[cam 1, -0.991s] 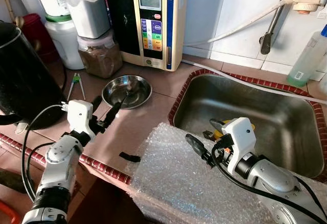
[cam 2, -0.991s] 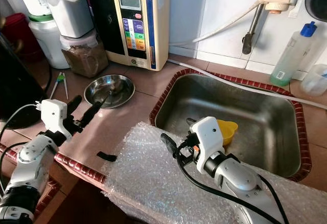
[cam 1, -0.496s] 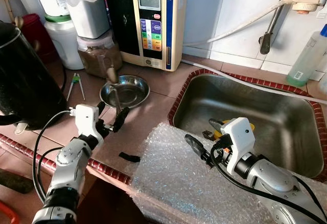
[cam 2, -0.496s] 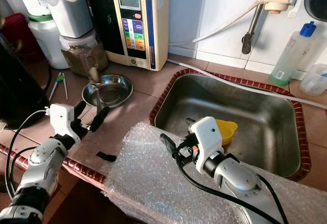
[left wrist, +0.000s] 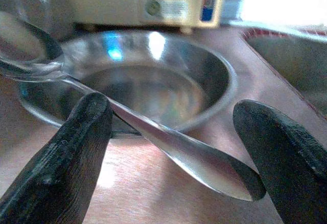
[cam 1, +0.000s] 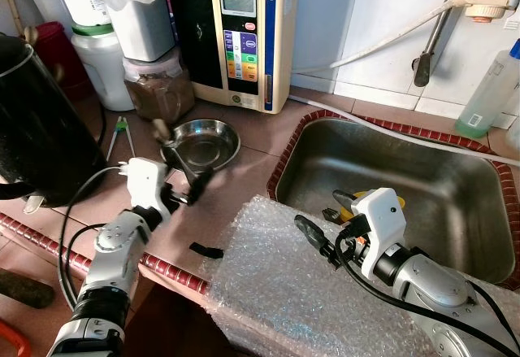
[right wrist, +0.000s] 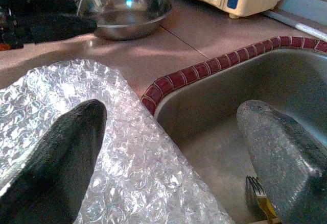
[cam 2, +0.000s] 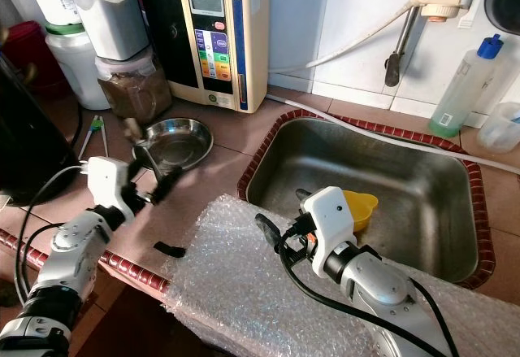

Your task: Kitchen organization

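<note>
- Left eye view: the left gripper [cam 1: 180, 185] hangs over the worktop [cam 1: 244, 170] just in front of the metal bowl [cam 1: 202, 142]. A spoon [cam 1: 168, 139] lies between its jaws, the scoop end raised above the near rim of the bowl. The right gripper [cam 1: 323, 231] is over a sheet of bubble wrap [cam 1: 284, 292] beside the sink [cam 1: 455, 202].
- Right eye view: behind the bowl stand a cream water machine [cam 2: 216, 32] and a jar of brown powder [cam 2: 131, 89]; a yellow cup [cam 2: 360, 206] lies in the sink.
- Left wrist view: the jaws are spread – one finger [left wrist: 66, 157] touches the spoon handle, the other touches its end, the bowl just behind.
- Right wrist view: the jaws are spread wide and hold nothing – one finger [right wrist: 56, 157] over the bubble wrap, the other over the sink.
</note>
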`<state>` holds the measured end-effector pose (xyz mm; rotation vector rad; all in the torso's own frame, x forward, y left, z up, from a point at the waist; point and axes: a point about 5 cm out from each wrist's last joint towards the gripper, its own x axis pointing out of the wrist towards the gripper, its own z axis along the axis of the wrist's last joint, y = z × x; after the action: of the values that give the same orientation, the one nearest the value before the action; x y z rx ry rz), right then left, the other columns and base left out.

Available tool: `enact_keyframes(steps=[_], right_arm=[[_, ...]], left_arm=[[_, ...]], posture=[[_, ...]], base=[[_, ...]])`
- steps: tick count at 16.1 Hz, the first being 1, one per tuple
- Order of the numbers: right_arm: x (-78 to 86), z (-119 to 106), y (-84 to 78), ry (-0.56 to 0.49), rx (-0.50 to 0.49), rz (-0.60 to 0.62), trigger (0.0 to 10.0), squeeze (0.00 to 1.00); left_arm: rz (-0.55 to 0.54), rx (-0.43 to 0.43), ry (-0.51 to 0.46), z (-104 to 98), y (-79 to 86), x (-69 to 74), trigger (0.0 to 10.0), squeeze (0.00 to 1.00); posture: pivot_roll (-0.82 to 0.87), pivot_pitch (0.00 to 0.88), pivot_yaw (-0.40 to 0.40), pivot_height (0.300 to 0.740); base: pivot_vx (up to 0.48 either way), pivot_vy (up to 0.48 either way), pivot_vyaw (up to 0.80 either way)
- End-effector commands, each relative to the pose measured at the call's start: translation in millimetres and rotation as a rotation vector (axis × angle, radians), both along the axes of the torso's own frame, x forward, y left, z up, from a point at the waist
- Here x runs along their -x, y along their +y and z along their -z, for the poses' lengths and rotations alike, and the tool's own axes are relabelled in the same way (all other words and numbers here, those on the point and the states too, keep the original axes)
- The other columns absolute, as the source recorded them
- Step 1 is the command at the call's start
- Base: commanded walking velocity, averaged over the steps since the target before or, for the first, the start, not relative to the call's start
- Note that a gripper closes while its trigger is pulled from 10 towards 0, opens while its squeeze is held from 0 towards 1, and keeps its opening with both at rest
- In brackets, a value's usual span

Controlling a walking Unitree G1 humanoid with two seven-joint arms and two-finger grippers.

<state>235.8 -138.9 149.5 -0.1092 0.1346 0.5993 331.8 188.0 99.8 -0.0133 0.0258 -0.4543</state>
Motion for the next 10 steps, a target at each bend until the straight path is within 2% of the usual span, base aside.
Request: enact_keyframes(steps=[1,2,3,4,10], right_arm=[[0.8,-2.3,-0.6,-0.009,0.007,0.000,10.0,0.00],[1.1,-1.8,-0.6,-0.008,0.008,0.000,10.0,0.00],[1.2,-1.8,-0.4,-0.007,0.008,0.000,10.0,0.00],[1.0,-2.0,-0.3,-0.008,0.008,0.001,10.0,0.00],[1.5,-1.3,-0.3,-0.008,0.007,0.007,10.0,0.00]], left_arm=[[0.042,-0.046,0.053,5.3,-0.4,0.3,1.4,0.00],[0.050,-0.058,0.073,8.0,-0.7,0.7,1.2,0.00],[0.056,-0.061,0.090,9.9,-0.7,1.0,0.0,0.00],[0.067,-0.073,0.117,13.3,-0.6,1.6,0.0,0.00],[0.084,-0.072,0.117,9.5,0.3,-1.1,0.0,0.00]], posture=[[-0.06,0.036,0.063,0.740],[-0.06,0.036,0.064,0.740],[-0.06,0.038,0.066,0.740],[-0.06,0.038,0.066,0.740],[-0.06,0.041,0.070,0.740]], base=[[0.000,0.000,0.00],[0.000,0.000,0.00],[0.000,0.000,0.00],[0.000,0.000,0.00],[0.000,0.000,0.00]])
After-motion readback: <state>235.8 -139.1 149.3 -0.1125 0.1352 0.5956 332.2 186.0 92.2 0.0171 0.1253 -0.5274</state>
